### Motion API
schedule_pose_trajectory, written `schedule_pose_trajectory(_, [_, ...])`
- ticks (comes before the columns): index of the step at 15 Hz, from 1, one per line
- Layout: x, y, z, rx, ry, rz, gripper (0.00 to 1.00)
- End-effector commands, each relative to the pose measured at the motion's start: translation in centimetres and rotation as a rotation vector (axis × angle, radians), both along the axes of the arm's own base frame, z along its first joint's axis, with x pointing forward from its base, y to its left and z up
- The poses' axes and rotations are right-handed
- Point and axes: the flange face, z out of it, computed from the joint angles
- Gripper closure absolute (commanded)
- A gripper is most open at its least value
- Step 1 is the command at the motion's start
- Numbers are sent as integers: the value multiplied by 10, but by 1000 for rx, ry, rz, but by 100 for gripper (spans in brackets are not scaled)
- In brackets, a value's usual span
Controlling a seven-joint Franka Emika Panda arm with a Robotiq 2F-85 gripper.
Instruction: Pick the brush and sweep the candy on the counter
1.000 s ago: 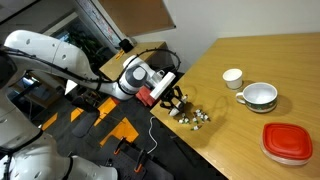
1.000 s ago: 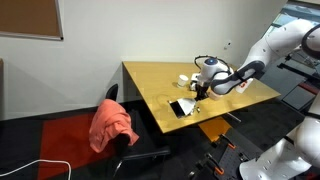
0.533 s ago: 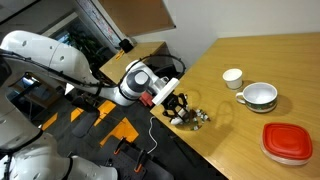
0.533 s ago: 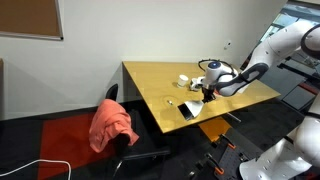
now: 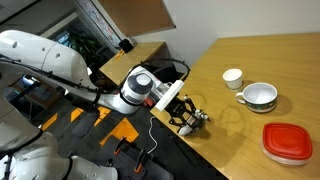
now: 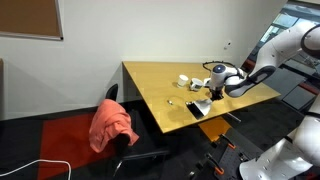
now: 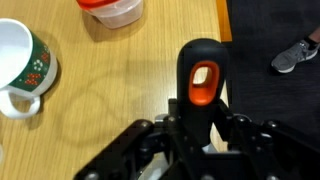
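My gripper (image 5: 184,116) is shut on the brush (image 7: 200,75). In the wrist view the brush's handle end looks black with an orange hole, sticking out between the jaws. The gripper (image 6: 208,96) holds the brush (image 6: 198,107) low over the counter (image 5: 260,60) near its dark front edge. The candy (image 5: 201,117) is a small cluster of tiny pieces right beside the brush, partly hidden by the fingers. The candy does not show in the wrist view.
A white cup (image 5: 232,77) and a white bowl with a green rim (image 5: 259,96) stand further in on the counter. A red-lidded container (image 5: 287,142) lies near them. The bowl (image 7: 25,60) and the container (image 7: 112,10) also show in the wrist view. A chair with an orange cloth (image 6: 112,125) stands off the counter's end.
My gripper with the brush has moved along the counter's front edge, up against the candy. The candy cluster has shifted slightly the same way.
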Motion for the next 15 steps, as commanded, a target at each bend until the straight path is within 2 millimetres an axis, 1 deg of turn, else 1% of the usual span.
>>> schedule_pose_trajectory(1, [-17, -16, 10, -89, 16, -9, 87])
schedule_pose_trajectory(5, [-36, -37, 9, -163, 54, -25, 87])
schedule_pose_trajectory(8, [-45, -48, 11, -208, 76, -46, 87])
schedule_pose_trajectory(10, [-45, -47, 17, -177, 53, -47, 87])
schedule_pose_trajectory(12, [-41, -43, 26, -144, 4, -55, 87])
schedule_pose_trajectory(15, [-31, -28, 44, -52, -88, -80, 87])
